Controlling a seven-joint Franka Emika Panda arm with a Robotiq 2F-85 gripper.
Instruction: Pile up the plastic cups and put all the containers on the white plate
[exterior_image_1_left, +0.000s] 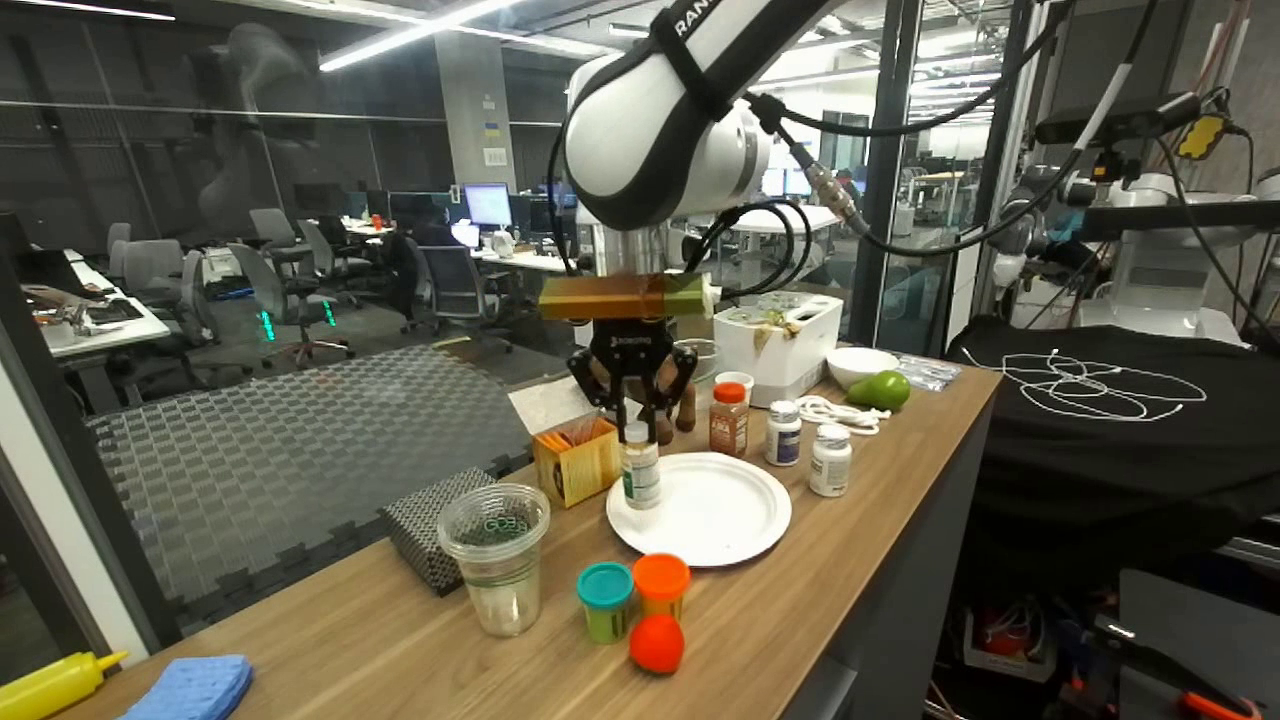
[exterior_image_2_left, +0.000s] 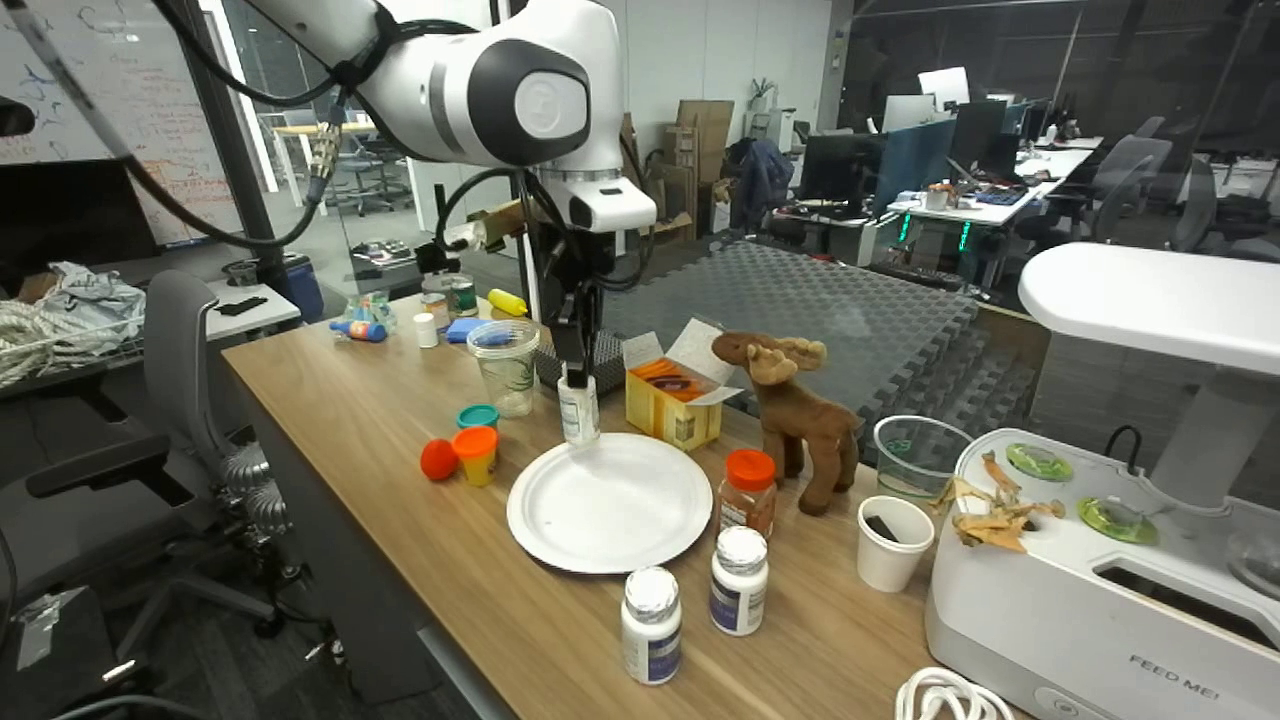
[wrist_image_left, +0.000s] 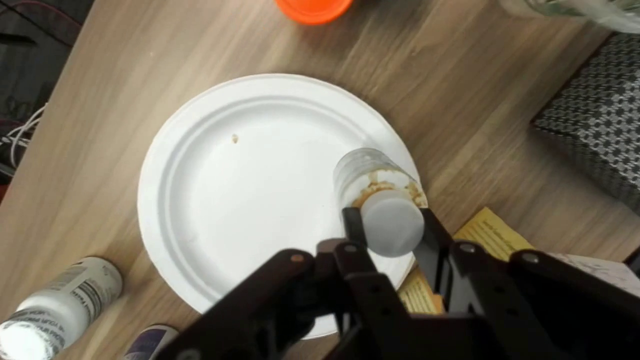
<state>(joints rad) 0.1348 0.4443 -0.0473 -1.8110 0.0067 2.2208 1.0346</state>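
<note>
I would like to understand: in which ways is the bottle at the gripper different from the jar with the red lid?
The bottle is white-capped; the jar is red-capped. The bottle is slimmer; the jar is broader. The bottle is held by the gripper, over the plate near its rim; the jar stands beside the plate, not gripped. Both are closed.
</note>
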